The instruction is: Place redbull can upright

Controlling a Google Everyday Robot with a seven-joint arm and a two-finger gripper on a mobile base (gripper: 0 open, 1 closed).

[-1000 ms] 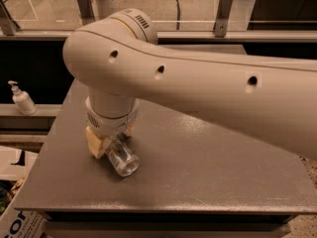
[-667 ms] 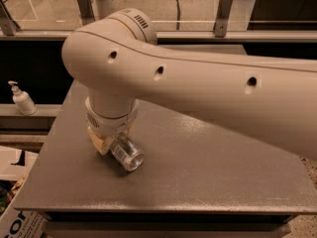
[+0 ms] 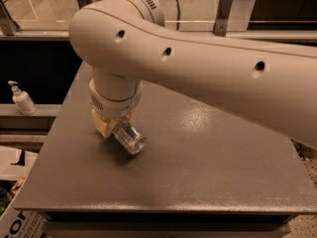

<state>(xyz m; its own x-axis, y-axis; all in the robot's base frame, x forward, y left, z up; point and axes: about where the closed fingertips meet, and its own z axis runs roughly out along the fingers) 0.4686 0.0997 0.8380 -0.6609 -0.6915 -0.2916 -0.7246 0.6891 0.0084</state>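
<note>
The redbull can (image 3: 131,138) shows as a slim silver can, tilted, with its shiny round end facing down and to the right. It hangs just above the grey table (image 3: 213,167) at its left side. My gripper (image 3: 118,129) sits under the big white wrist (image 3: 115,90), shut on the can's upper part. One tan finger (image 3: 104,126) shows to the left of the can. The rest of the can's body is hidden by the gripper and the arm.
A white pump bottle (image 3: 23,100) stands on a low ledge to the left of the table. A cardboard box (image 3: 20,223) lies on the floor at the lower left. A glass rail with metal posts (image 3: 221,9) runs behind the table.
The gripper has lifted the can a little and moved it slightly right. The can's free end still points down and to the right.
</note>
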